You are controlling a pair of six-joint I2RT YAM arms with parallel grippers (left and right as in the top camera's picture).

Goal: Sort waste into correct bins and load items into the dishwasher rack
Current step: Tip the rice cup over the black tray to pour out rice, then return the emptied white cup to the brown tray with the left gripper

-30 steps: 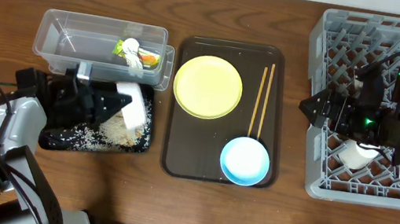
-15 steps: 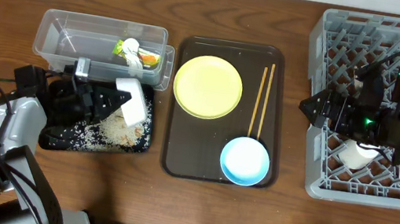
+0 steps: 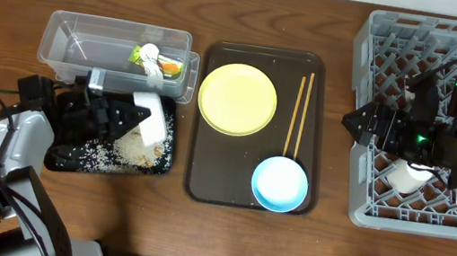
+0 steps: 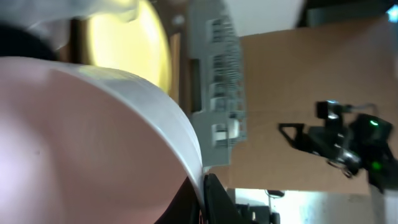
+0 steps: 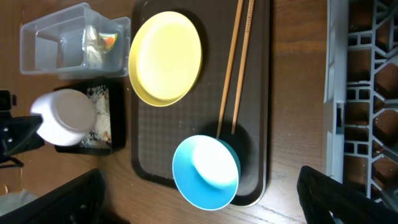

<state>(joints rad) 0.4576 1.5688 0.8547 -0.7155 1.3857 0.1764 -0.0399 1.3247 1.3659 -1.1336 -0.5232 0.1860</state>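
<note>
Down on the brown table (image 3: pixel 255 14), a dark brown serving tray (image 3: pixel 214 167) sat in the middle. On it lay a yellow plate (image 3: pixel 237 99), a pair of chopsticks (image 3: pixel 299 116) side by side, and a blue bowl (image 3: pixel 279 184) touching the near ends of the sticks.

To the left of that tray sat a clear tub (image 3: pixel 78 37). A green wrapper (image 3: pixel 169 67) and a white tissue (image 3: pixel 150 51) lay inside it at its right end. The orange print on the wrapper was too small to read. Just beside the tub, on the near side, sat a black tray (image 3: pixel 70 157) with rice scraps (image 3: pixel 130 145) spread in it.

The left gripper (image 3: pixel 126 115) was clamped on the rim of a white bowl (image 3: pixel 150 118). The bowl was tipped on its side above the right end of the black tray, over the rice. In the left wrist view the bowl filled the lower left of the picture and hid the tray.

On the right stood the big grey rack (image 3: pixel 386 43). A white cup (image 3: pixel 407 177) sat inside it, partly hidden under the right arm. The right gripper (image 3: pixel 358 122) hung over the rack's left edge. Its fingers (image 5: pixel 68 196) were wide apart and held nothing. The cup was near the gripper but not touching it.
</note>
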